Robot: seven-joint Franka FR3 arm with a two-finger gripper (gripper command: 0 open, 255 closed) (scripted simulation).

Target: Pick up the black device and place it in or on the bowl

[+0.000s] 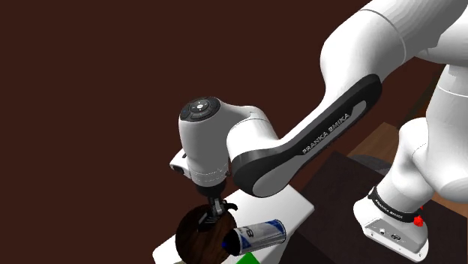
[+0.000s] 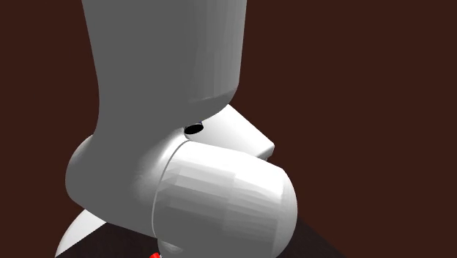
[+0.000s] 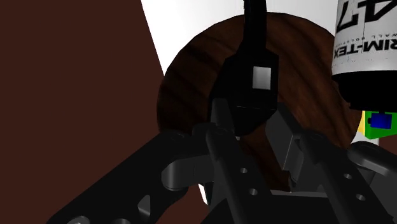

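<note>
Clearly, wrist view shows claw (image 3: 256,130) clasping black device (image 3: 236,83) over brown bowl (image 3: 191,95).

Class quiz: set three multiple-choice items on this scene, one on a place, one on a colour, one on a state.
1. Where is the black device with a grey square?
A. on the floor
B. over the dark brown wooden bowl, at the gripper
C. atop the can

2. What colour is the table top?
A. white
B. green
C. red

3. How is the white, blue-banded can placed?
A. upright
B. lying on its side
C. inside the bowl

Answers: 1 B, the wrist view shows it against the bowl's inside. 2 A, bare white shows beside the bowl. 3 B, its round end faces sideways in the shoulder view.
</note>
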